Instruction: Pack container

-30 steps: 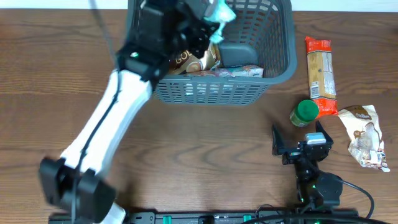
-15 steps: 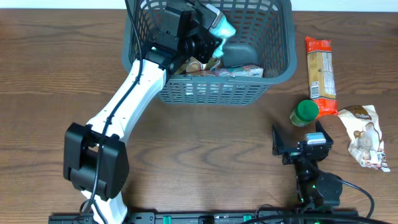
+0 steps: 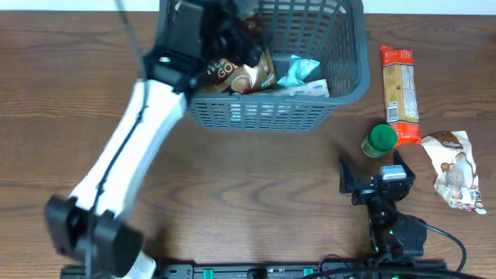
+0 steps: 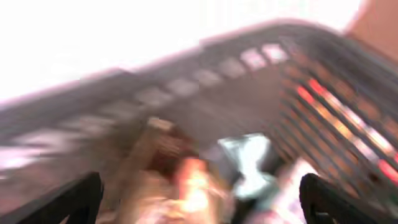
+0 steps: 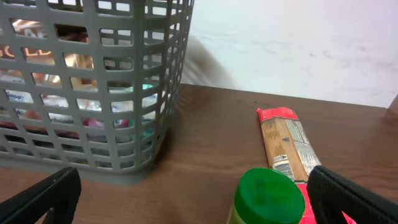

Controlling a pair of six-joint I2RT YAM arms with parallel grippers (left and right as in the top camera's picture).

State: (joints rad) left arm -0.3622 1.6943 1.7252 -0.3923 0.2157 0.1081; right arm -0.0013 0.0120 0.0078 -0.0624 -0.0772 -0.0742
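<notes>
The container (image 3: pixel 263 115), a blue-grey lattice basket, stands at the table's far middle. In it lie a brown and gold packet (image 3: pixel 240 76), a teal packet (image 3: pixel 298 71) and a pale packet along the near wall. My left gripper (image 3: pixel 244 31) hovers over the basket's left part, open and empty. The left wrist view is blurred: both fingertips (image 4: pixel 81 199) stand far apart above the teal packet (image 4: pixel 249 165) and the basket wall (image 4: pixel 186 87). My right gripper (image 3: pixel 372 184) rests open near the front edge, its fingers (image 5: pixel 354 199) either side of a green-lidded jar (image 5: pixel 270 196).
Right of the basket lie a long pasta pack (image 3: pixel 399 93), the green-lidded jar (image 3: pixel 380 139) and a white snack bag (image 3: pixel 456 169). In the right wrist view the basket's corner (image 5: pixel 155 124) is at left and the pasta pack (image 5: pixel 283 146) lies behind the jar.
My left gripper has opened and let go of the teal packet, which now lies in the basket. The left arm has swung a little to the left. The right arm has not moved.
</notes>
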